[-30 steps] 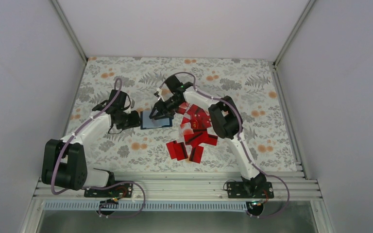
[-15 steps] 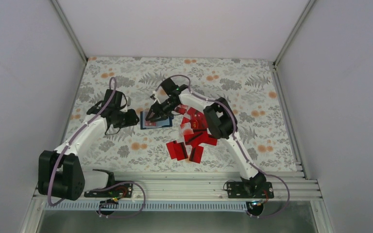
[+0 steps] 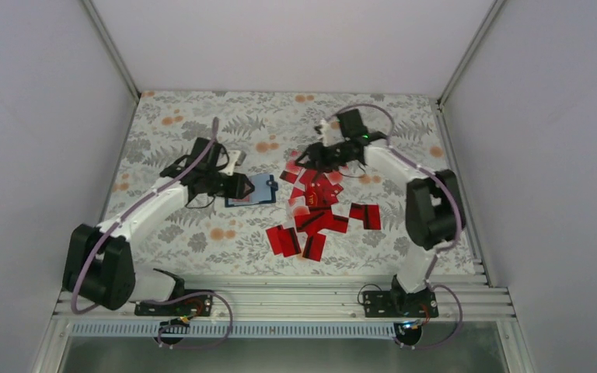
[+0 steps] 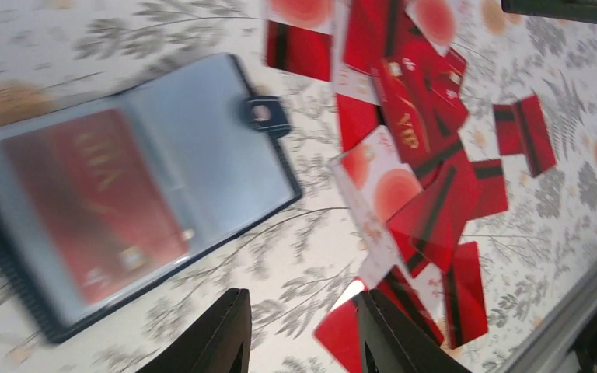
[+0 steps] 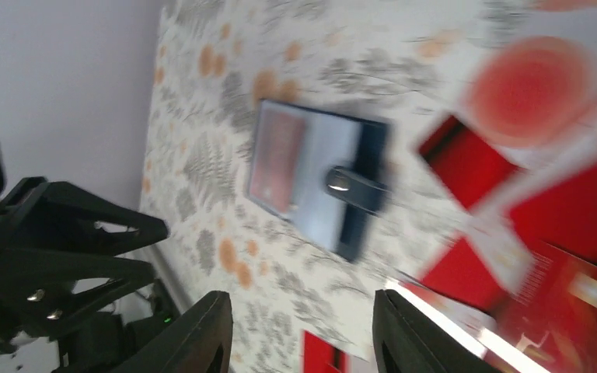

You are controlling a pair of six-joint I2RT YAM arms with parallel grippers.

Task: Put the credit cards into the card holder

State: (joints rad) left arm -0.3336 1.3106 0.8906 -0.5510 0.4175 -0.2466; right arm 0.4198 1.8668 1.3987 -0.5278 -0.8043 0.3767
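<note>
The card holder lies open on the floral table, its snap tab to the right. One red card sits under the left clear sleeve of the card holder. My left gripper hovers at its left edge, open and empty. The loose credit cards are heaped to the right of the holder. My right gripper hangs above the far end of the heap, open and empty. Its view shows the card holder and the cards, blurred.
Two red cards lie apart at the right of the heap. An aluminium rail runs along the near table edge, and white walls close in the sides and back. The left arm shows in the right wrist view.
My right gripper has pulled away from the card holder, to the right and back over the card heap. My left gripper has moved right onto the holder's left edge. A card now lies in the holder.
</note>
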